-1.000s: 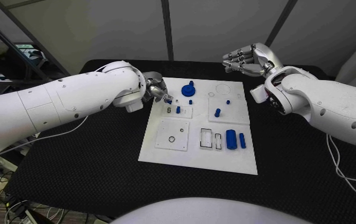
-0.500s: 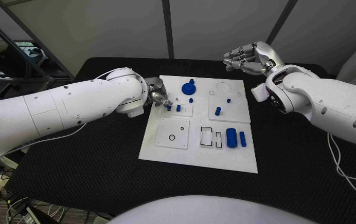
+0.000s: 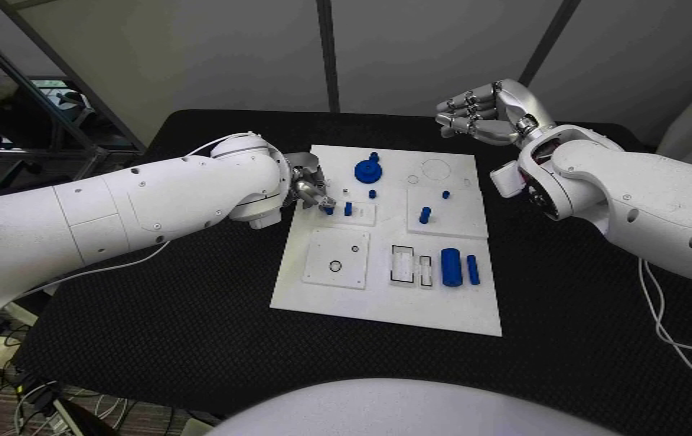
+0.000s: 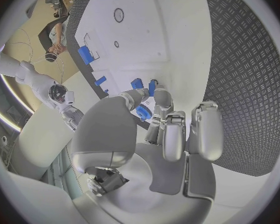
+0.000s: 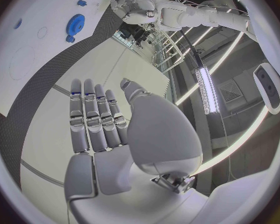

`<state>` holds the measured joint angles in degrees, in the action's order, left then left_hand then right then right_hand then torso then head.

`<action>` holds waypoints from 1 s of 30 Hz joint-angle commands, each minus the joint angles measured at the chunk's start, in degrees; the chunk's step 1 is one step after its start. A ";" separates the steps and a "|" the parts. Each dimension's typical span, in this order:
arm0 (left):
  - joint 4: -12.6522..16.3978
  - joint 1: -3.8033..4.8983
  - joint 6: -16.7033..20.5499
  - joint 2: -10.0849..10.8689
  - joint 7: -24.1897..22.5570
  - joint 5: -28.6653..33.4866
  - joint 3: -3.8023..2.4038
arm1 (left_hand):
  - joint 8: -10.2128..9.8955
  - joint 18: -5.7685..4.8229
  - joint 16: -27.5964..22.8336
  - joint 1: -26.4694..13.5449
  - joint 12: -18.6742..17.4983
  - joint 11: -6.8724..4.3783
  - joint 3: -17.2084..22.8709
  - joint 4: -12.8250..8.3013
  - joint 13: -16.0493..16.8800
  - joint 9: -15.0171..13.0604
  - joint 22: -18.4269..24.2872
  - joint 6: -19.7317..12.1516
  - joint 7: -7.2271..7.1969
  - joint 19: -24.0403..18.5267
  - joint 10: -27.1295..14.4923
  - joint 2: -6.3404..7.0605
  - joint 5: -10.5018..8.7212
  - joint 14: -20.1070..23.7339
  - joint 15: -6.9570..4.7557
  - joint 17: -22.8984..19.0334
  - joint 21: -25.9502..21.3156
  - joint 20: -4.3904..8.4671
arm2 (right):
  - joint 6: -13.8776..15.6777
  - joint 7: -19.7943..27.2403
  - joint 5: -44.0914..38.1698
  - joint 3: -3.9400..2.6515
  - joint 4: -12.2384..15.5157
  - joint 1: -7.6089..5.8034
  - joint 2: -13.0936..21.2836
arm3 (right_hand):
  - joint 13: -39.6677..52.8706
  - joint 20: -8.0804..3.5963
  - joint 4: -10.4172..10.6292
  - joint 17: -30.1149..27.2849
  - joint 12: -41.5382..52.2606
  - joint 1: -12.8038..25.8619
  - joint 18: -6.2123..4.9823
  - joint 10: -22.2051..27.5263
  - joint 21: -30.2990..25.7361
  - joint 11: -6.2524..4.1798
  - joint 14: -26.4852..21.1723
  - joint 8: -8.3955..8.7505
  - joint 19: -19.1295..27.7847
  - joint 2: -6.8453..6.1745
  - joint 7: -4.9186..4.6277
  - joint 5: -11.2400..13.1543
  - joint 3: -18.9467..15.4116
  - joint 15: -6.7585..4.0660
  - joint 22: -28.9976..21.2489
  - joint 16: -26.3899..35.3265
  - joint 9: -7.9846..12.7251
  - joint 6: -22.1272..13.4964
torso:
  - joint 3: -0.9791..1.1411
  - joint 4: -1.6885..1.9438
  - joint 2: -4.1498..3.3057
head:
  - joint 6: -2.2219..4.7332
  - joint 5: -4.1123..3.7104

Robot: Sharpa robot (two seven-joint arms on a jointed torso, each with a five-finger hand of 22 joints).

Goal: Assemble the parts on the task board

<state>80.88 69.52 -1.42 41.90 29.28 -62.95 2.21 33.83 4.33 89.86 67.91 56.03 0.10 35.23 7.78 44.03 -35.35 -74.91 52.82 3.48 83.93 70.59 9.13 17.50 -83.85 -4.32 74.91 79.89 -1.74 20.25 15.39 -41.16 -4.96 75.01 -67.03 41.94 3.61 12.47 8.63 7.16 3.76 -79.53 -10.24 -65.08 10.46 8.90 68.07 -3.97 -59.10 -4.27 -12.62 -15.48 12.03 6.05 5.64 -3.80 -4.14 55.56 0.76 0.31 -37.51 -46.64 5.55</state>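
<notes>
On the black table (image 3: pixel 173 316) lies the white task board (image 3: pixel 387 296), carrying a blue gear (image 3: pixel 366 169) near its far edge, a blue cylinder (image 3: pixel 450 268) with a slimmer blue bar (image 3: pixel 472 270) just beside it near the front, and small blue pegs (image 3: pixel 424 215) between them. The left robot hand (image 3: pixel 306 185) rests at the board's left edge, its fingertips (image 4: pixel 154 87) pinching a small blue part (image 3: pixel 327 209) there. The right robot hand (image 3: pixel 483 116) hangs above the table beyond the board's far right corner, its fingers apart and straight, holding nothing.

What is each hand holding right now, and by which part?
The left hand pinches a small blue part in its fingertips at the task board; the held portion is hidden. The right hand holds nothing.
</notes>
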 commanded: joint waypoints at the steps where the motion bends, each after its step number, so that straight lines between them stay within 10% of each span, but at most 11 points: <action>1: -0.17 -0.22 -1.40 -0.18 0.75 -0.78 0.13 | 0.38 -1.90 0.14 -0.01 0.15 -1.50 6.98 -6.73 0.07 0.08 -6.99 0.09 -0.50 2.37 1.70 -0.64 0.23 -6.15 -0.44 15.09 0.27 0.27 | -0.62 -0.36 0.17 -0.03 0.14 -0.10 0.05 | -0.04 0.07 -0.02 -0.10 -0.09 -0.05 -0.27 0.45 -0.20 0.16 -0.01 0.36 -0.30 0.45 -0.16 -0.38 -0.35 0.28 -0.09 0.21 0.06 -0.46 | 0.00 0.01 0.02 | -0.04 -0.04; 30: -0.13 -0.33 -3.06 -0.64 0.96 -2.10 0.12 | 0.51 -1.94 0.14 -0.14 0.29 -1.52 7.23 -6.95 0.16 -0.02 -7.13 0.05 -0.52 2.43 1.75 -0.58 0.35 -6.15 -0.48 15.09 0.42 0.32 | -0.86 -0.55 0.17 -0.03 0.05 -0.10 0.05 | -0.04 0.09 -0.05 -0.16 -0.11 -0.06 -0.26 0.54 -0.29 0.19 -0.07 0.36 -0.32 0.47 -0.19 -0.34 -0.38 0.31 -0.15 0.22 0.06 -0.52 | -0.01 -0.01 0.04 | -0.30 -0.01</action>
<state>80.49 69.42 -2.25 41.44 29.62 -64.65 2.14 33.94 4.34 89.86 67.80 56.01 0.09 35.82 7.19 44.12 -35.33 -74.92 52.94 3.36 83.93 70.60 9.23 17.68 -84.07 -4.50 74.91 80.12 -1.74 19.87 14.70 -41.16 -4.96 74.99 -67.02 42.00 3.61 12.48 8.63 7.05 3.76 -79.54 -10.24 -64.88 10.46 9.11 68.07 -3.97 -59.10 -4.27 -12.82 -15.48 12.03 6.05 5.54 -3.80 -4.14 55.36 0.73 0.36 -37.50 -46.88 5.55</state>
